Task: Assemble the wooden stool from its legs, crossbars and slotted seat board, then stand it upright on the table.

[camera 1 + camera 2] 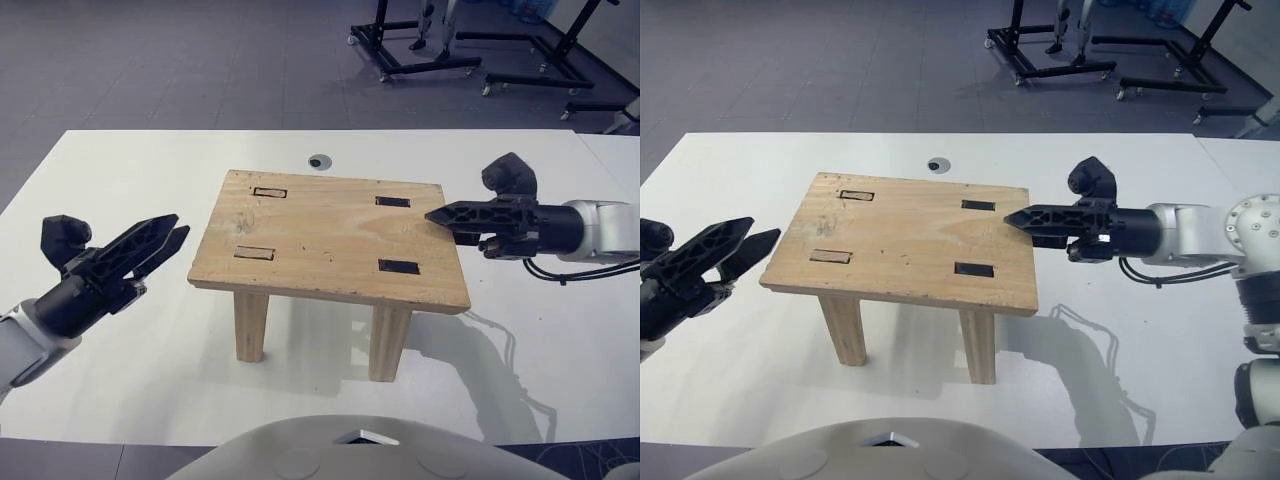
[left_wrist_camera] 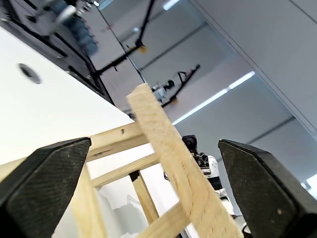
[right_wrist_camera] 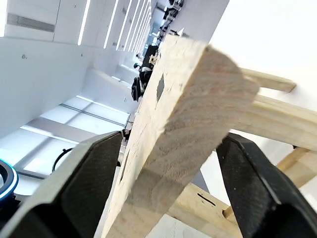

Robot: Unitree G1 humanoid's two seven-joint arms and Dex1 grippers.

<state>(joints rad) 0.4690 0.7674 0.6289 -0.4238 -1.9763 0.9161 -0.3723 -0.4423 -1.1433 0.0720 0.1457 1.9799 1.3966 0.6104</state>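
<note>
So the stool (image 1: 330, 240) was already together and standing upright about mid-table on the white table (image 1: 120, 170), seat board (image 1: 320, 225) on top and two front legs (image 1: 251, 325) showing underneath. The left wrist cam caught a couple of crossbars (image 2: 124, 171) under the seat too. The seat had four slots (image 1: 392, 201); the two on the right looked dark, and the two on the left looked filled with wood.

The right gripper (image 1: 442, 222) came in from the right side and was partly open at the seat board's right edge. In its wrist cam the board's thickness took up only part of the gap between the two pads. The left gripper (image 1: 178, 228) was released, with its fingers spread a bit. It sat just beside the seat's left edge without touching it, and there was a strip of bare table between them.

Other stuff: a small round grommet hole (image 1: 319, 160) in the table just behind the stool, and some black wheeled frames (image 1: 430, 50) on the floor well beyond the far edge.
</note>
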